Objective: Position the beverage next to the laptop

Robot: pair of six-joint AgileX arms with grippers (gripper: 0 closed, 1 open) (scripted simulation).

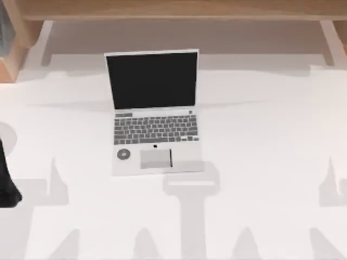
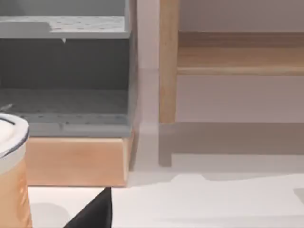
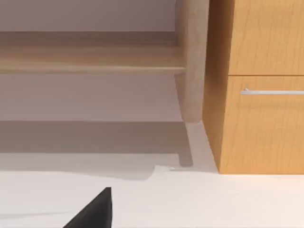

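The laptop [image 1: 155,116] stands open in the middle of the table, black screen toward the back, grey keys and trackpad toward the front. The beverage [image 2: 10,166], a cup with a white lid and pale orange sides, stands upright on the table in the left wrist view. In the top view only its round shadow [image 1: 4,135] peeks in at the far left edge, well left of the laptop. My left gripper [image 1: 6,184] is a dark shape at the left edge, just in front of the cup and apart from it. A black part of my right gripper [image 3: 95,211] hangs over bare table.
A grey shelf unit [image 2: 66,71] on a wooden base stands behind the cup. A wooden post [image 2: 167,61] and a low wooden rail [image 1: 173,8] run along the back. A wooden drawer cabinet [image 3: 261,85] stands at the back right. White tabletop lies on both sides of the laptop.
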